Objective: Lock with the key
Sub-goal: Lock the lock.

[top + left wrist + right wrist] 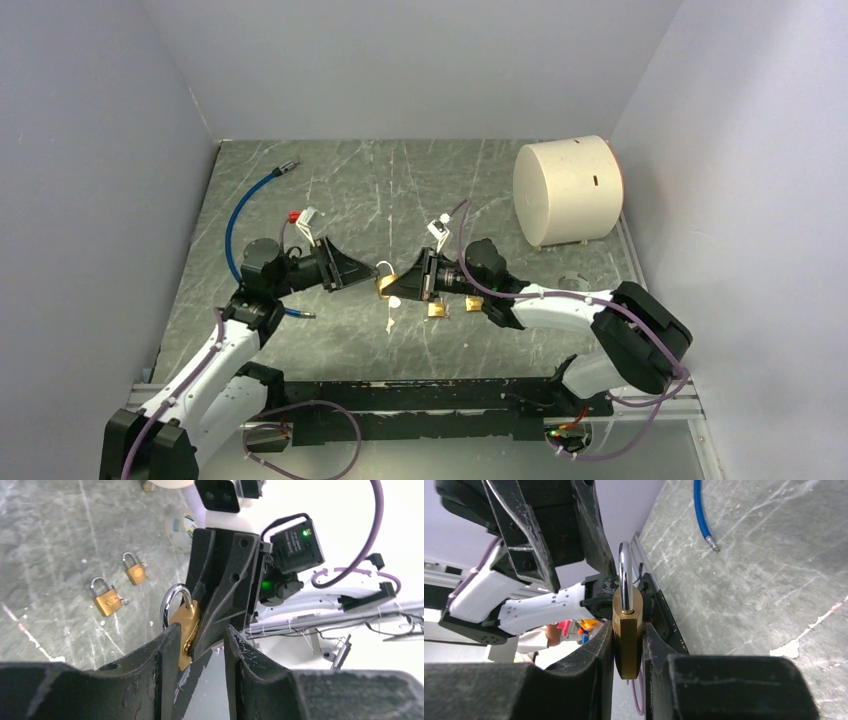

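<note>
A brass padlock [627, 630] with a steel shackle [625, 575] is held off the table, and my right gripper [628, 632] is shut on its body. In the top view the lock [386, 285] sits between the two grippers near the table's middle. My left gripper [200, 637] is open, and its fingertips stand right at the lock [184, 622] with nothing clamped between them. A thin pale sliver [626, 681] pokes out under the lock's bottom. I cannot tell whether it is the key. A small pale piece [388, 322] shows just below the lock in the top view.
Two more brass padlocks [437, 309] [470, 303] lie on the grey table under the right arm, also seen as padlocks [109, 600] [135, 571] in the left wrist view. A large white cylinder [568, 190] stands at the back right. A blue hose [240, 215] curves along the left side.
</note>
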Action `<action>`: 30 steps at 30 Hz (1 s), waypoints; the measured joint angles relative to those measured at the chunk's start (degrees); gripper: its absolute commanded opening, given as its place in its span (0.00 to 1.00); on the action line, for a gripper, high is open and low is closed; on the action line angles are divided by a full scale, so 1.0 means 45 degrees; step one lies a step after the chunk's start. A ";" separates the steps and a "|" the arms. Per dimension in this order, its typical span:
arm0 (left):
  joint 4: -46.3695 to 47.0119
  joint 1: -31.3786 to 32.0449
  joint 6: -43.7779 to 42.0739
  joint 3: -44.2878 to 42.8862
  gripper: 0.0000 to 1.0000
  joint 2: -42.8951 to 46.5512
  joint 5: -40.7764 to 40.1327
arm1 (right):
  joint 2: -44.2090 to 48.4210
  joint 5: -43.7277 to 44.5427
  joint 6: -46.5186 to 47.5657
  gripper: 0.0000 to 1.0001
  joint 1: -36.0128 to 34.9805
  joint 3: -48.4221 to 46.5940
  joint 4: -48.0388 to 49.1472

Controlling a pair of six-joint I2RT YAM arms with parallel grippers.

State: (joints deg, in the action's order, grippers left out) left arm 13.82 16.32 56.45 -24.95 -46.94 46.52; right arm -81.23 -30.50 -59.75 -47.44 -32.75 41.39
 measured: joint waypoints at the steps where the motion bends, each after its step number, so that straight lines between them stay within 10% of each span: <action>1: 0.0602 0.0000 0.0364 0.0160 0.43 -0.0112 0.0316 | 0.0029 0.0005 -0.0126 0.00 0.0000 0.0083 0.0228; 10: 0.2244 0.0000 0.1171 0.0243 0.55 0.0228 0.1035 | 0.0427 0.0131 -0.0622 0.00 -0.0005 0.0102 0.1117; 18: -0.0306 0.0000 -0.0063 -0.0680 0.62 0.1389 0.0170 | 0.1923 0.0709 0.0024 0.00 -0.0005 0.0087 -0.0248; 30: 0.0223 -0.0005 0.0083 -0.0962 0.55 0.0121 0.0733 | 0.2181 0.0160 0.0670 0.00 -0.0243 -0.0287 -0.1205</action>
State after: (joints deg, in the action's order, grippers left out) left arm 14.83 16.29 56.82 -29.28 -46.39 49.82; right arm -71.42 -29.78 -56.73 -48.53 -34.04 35.97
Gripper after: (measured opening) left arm 0.584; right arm 0.229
